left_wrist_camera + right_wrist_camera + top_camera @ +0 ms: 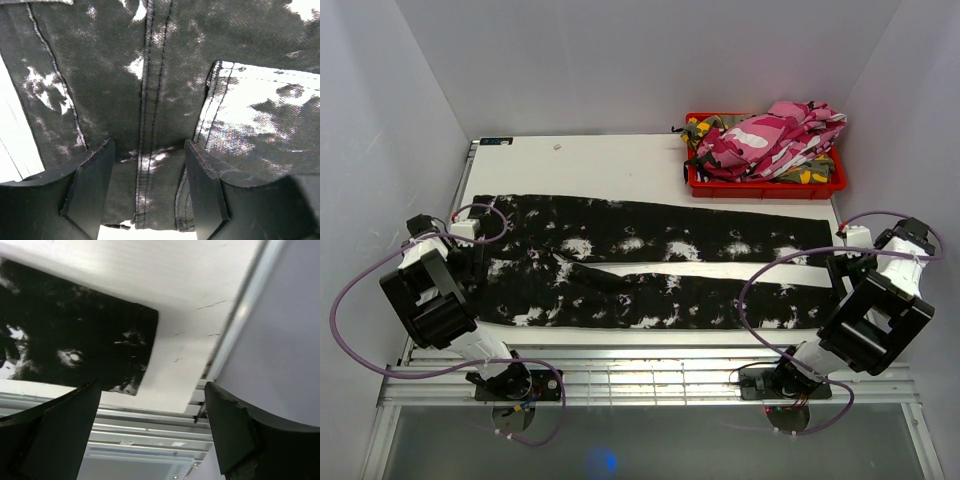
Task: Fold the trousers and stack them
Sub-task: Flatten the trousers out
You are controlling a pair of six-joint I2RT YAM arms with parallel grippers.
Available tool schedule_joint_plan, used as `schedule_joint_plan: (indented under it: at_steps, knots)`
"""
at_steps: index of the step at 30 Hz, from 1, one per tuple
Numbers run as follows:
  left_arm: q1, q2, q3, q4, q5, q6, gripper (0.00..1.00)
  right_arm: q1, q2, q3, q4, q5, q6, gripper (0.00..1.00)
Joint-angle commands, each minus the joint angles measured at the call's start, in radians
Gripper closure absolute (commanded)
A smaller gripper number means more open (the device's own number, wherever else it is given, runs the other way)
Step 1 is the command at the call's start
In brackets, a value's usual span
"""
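Right, starting at the left gripper (pixel 149 150): its two black fingers (pixel 90 192) stand well apart with nothing pinched between them. A stitched double seam of the black, white-splotched soft cloth trousers (pixel 160 90) runs straight up through the gap. It hovers over the seat end, with what looks like a pocket corner just to one side, so I'd say it is lined up to take the waist.

Over to the right gripper (pixel 151 390): jaws spread wide, empty too. It hangs above the bare white tabletop (pixel 190 340) just past the squared-off hem of a trouser leg, close to the metal rail (pixel 150 430) at the table's near edge.

From overhead the logic shows. The pair lies flat and full length across the table, waist by the left arm and both legs running out toward the right arm. A thin strip of table shows between the legs. One arm at each end is what you'd want for folding a long soft garment, so neither end drags. My read is that the fold hasn't begun.

Back right, well apart from the work, a red plastic bin (pixel 765 190) holds the bunched pink-and-white camouflage trousers (pixel 780 135). Some green-yellow camouflage cloth (pixel 704 128) is tucked underneath, both waiting their turn.
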Motion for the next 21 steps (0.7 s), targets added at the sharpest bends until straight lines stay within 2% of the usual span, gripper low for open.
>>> schedule_joint_plan:
  at_steps: [1, 7, 8, 10, 11, 14, 19, 21]
  knots:
    - [0.001, -0.016, -0.006, 0.006, 0.044, 0.011, 0.32, -0.007, 0.035, -0.046, -0.049, -0.036, 0.021, 0.1]
    - [0.001, -0.015, -0.003, 0.009, 0.049, 0.006, 0.32, -0.01, 0.19, -0.031, 0.02, -0.102, 0.111, 0.13]
    - [0.001, -0.012, -0.006, 0.008, 0.049, 0.006, 0.32, -0.012, 0.205, -0.024, 0.016, -0.114, 0.132, 0.19]
    - [0.001, -0.011, -0.011, 0.011, 0.052, 0.002, 0.32, -0.015, 0.24, -0.005, -0.027, -0.16, 0.131, 0.33]
    - [0.001, -0.011, -0.012, 0.011, 0.052, 0.0, 0.32, -0.017, 0.245, -0.003, -0.043, -0.166, 0.126, 0.55]
    - [0.001, -0.011, -0.026, 0.017, 0.049, -0.006, 0.33, -0.035, 0.225, 0.044, -0.125, -0.208, 0.088, 0.92]
    - [0.007, 0.015, -0.031, 0.034, 0.034, -0.021, 0.39, -0.043, 0.126, 0.277, -0.271, -0.289, -0.012, 0.92]
    - [0.019, 0.024, -0.02, 0.034, 0.031, -0.024, 0.43, -0.043, 0.092, 0.281, -0.277, -0.251, -0.081, 0.92]
